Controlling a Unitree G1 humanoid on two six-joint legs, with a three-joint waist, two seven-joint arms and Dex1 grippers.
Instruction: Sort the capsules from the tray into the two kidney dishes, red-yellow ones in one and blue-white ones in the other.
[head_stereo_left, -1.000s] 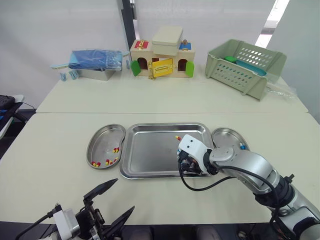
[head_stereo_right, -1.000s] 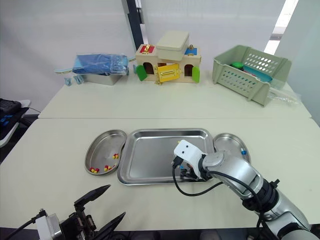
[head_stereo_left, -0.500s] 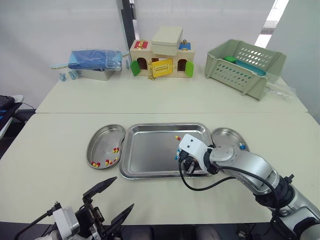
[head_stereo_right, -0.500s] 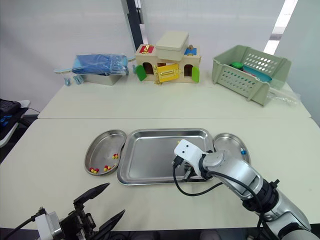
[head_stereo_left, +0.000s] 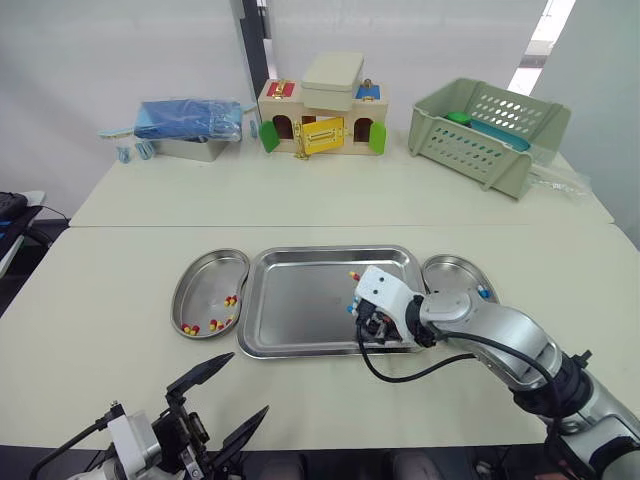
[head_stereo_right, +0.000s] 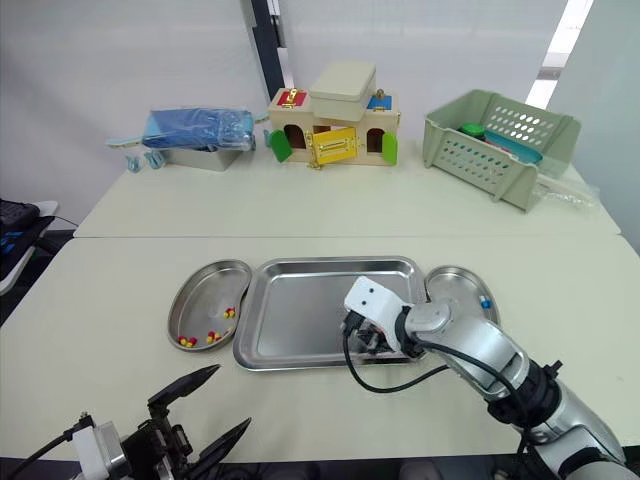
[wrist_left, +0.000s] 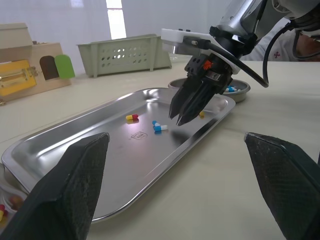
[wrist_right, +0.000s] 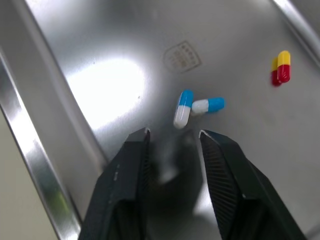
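Because the two blue-and-white capsules (wrist_right: 199, 106) lie touching each other on the floor of the rectangular stainless-steel tray (head_stereo_left: 295, 305), slightly right of its centre, the right hand (wrist_right: 173, 132) hangs tilted down just short of them. Its two black fingers are parted and hold nothing, a spread that looks meant to take one capsule without dragging its neighbour. A red-and-yellow capsule (wrist_right: 281, 67) rests apart, farther back in the tray. The steel kidney dish left of the tray (head_stereo_left: 200, 275) carries red-and-yellow capsules and the matching dish right of the tray (head_stereo_left: 450, 272) blue-and-white ones, so this pair probably belongs in the latter. The left hand (head_stereo_left: 250, 384) waits in front of the tray over the pale tabletop (head_stereo_left: 100, 330), spread wide and empty, out of the way. The only marking is a small emblem (wrist_right: 182, 56) stamped in the tray floor, too faint to read.
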